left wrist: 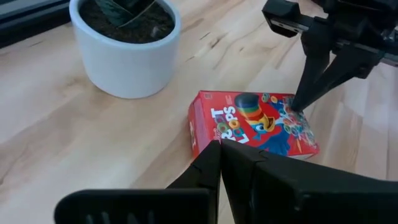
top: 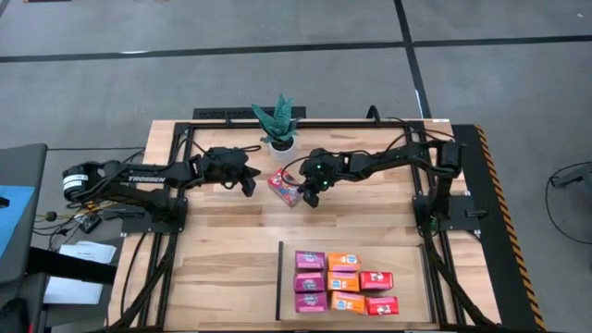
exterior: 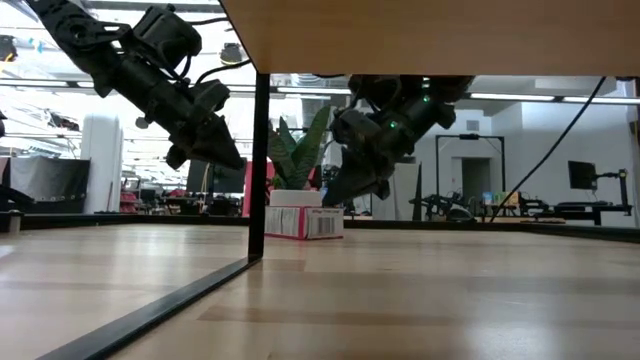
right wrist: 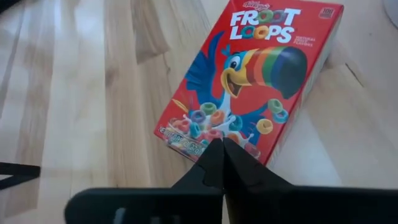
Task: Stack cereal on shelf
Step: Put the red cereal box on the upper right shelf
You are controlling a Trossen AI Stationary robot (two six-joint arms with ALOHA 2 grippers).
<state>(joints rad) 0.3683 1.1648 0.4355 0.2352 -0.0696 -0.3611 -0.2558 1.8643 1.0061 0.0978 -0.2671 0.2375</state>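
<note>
One red cereal box (top: 285, 187) lies flat, printed face up, on the slatted tabletop in front of the potted plant. My right gripper (top: 310, 197) is shut, and its tips come down on the box's right end. My left gripper (top: 248, 185) is also shut. It hovers just left of the box and, in the low view, stays above the table, my left gripper (exterior: 235, 162) touching nothing. The shelf (top: 407, 259) sits at the near right. It carries three purple boxes (top: 310, 281), three orange boxes (top: 343, 281) and two red boxes (top: 377, 292) in rows. My right gripper has its shut fingertips (left wrist: 298, 102) on the box's printed face near its bottom short edge (right wrist: 205, 134). The fingers slant down from above and from the table's right. The box lies flat on the table. The low view leaves it unclear whether the tips press on the face or only just meet it.
The potted plant (top: 279, 125) in its white pot (left wrist: 124, 43) stands close behind the box. The shelf's black strip (top: 279, 277) marks its left edge. In the low view a black post (exterior: 258, 170) and a wood board (exterior: 420, 35) stand overhead. Bare tabletop lies at the near left.
</note>
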